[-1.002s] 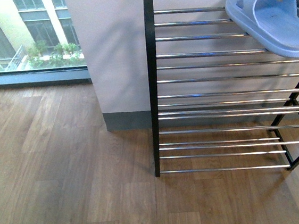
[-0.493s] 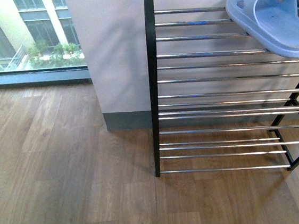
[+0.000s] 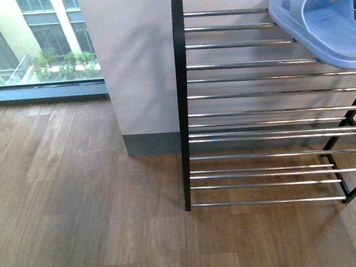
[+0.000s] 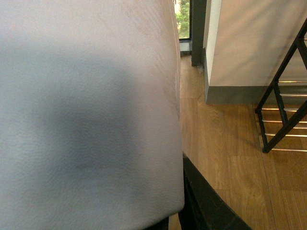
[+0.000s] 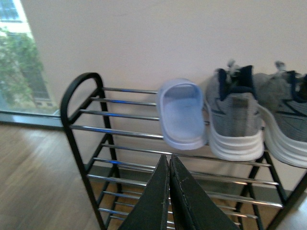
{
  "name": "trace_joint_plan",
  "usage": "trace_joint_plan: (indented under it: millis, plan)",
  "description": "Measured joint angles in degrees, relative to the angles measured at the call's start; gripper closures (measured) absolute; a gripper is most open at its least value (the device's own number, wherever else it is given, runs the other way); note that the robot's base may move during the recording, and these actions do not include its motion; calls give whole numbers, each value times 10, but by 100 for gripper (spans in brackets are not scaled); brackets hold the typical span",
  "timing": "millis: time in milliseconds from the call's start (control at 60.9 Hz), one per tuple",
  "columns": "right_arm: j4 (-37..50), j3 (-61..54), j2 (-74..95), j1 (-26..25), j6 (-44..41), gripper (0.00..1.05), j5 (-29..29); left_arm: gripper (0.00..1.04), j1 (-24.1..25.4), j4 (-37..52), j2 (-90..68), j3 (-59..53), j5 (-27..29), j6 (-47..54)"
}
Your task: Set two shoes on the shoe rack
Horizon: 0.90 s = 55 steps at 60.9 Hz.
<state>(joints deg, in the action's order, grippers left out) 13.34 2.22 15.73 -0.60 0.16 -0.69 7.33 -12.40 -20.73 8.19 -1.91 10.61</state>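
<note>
Grey knit sneakers, two in number, stand side by side on the top tier of the shoe rack [image 5: 86, 124], as the right wrist view shows: the nearer shoe [image 5: 233, 117] sits heel outward, white sole against the chrome bars, navy lining visible at the collar; the second shoe [image 5: 288, 122] is just beside it and partly cut off by the picture's edge. A pale blue slipper [image 5: 182, 114] lies on the same tier, close beside the nearer sneaker, toward the rack's rounded black end frame. The right hand [image 5: 169, 196] appears below the top tier, in front of the rack, its two dark fingers pressed together and gripping nothing.

Front view: the rack [image 3: 185, 107] stands on the wooden floor [image 3: 78, 214] against a pale wall [image 3: 132, 62], the slipper [image 3: 325, 22] on its uppermost bars; neither arm is visible here. Left wrist view: a pale leather-like surface [image 4: 86, 110] fills most of the picture, with a corner of the rack [image 4: 280, 110] beyond; the left hand itself shows dark at the bottom edge.
</note>
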Motion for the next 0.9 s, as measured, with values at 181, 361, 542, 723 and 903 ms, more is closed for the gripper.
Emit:
trace_joint_plan:
  millis: [181,361,542,723,903]
  plan:
    - [-9,-10,-35,4,0,103,7,103,0,0,0,0,0,0]
    - [-38,-10,-63,4,0,103,7,103,0,0,0,0,0,0]
    - [-130,-10,-152,4,0,103,7,103,0,0,0,0,0,0]
    - [-132,-10,-153,5,0,103,7,103,0,0,0,0,1,0]
    - [-132,-10,-154,5,0,103,7,103,0,0,0,0,0,0]
